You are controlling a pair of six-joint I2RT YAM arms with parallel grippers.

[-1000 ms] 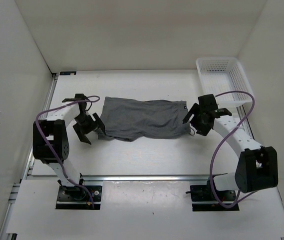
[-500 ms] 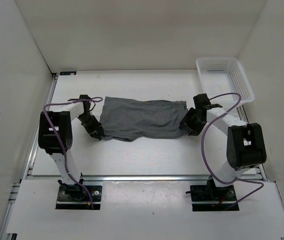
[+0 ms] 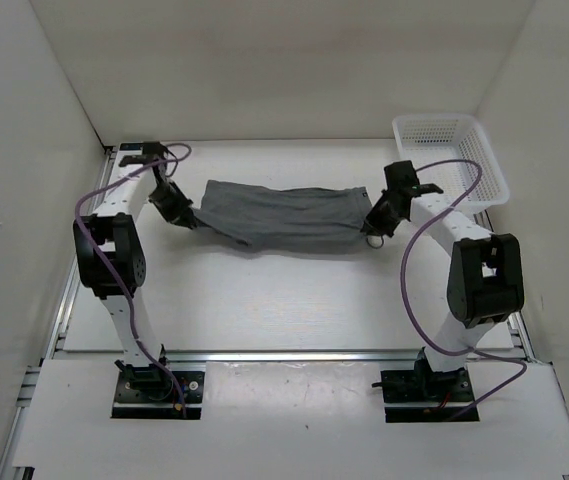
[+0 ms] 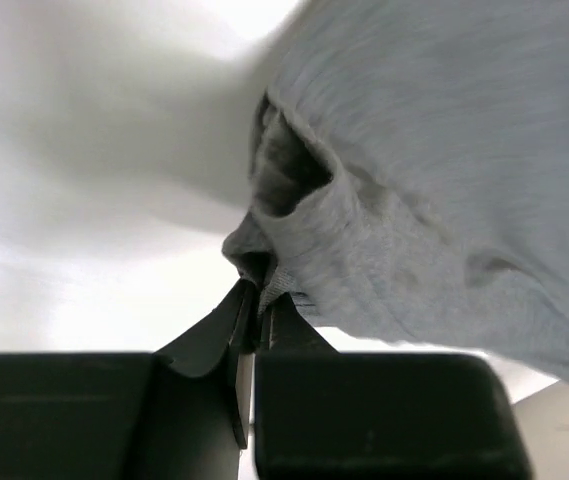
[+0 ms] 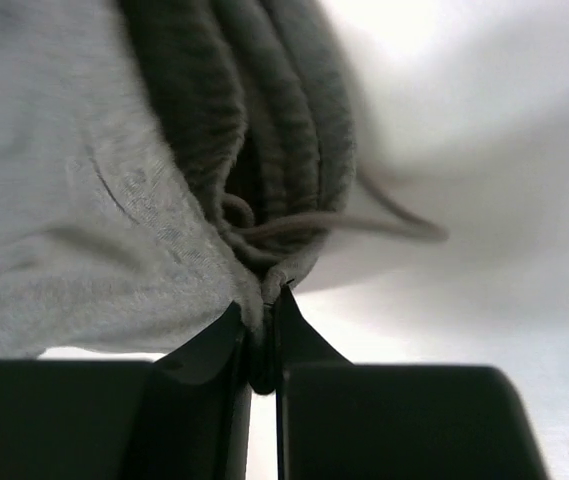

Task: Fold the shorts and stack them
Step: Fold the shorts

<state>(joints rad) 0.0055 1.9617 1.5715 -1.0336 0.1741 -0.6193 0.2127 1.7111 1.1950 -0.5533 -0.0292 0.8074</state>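
Note:
The grey shorts [image 3: 279,213] hang stretched between my two grippers, lifted off the white table and sagging in the middle. At the cloth's left end my left gripper [image 3: 186,213] is shut on a corner of the fabric; the left wrist view shows the shorts [image 4: 434,190] pinched between the dark fingertips [image 4: 286,318]. On the opposite end my right gripper [image 3: 372,222] is shut on the waistband corner. In the right wrist view the folded waistband of the shorts [image 5: 114,210] and a drawstring [image 5: 364,225] rise from the closed jaws.
A white mesh basket [image 3: 448,160] stands at the back right corner of the table. White walls enclose the table on the left, back and right. A metal rail [image 3: 284,355] runs along the near edge.
Both grippers went from open beside the flat shorts to shut on its two ends. They then moved away from the near edge and lifted the cloth, which now sags between them.

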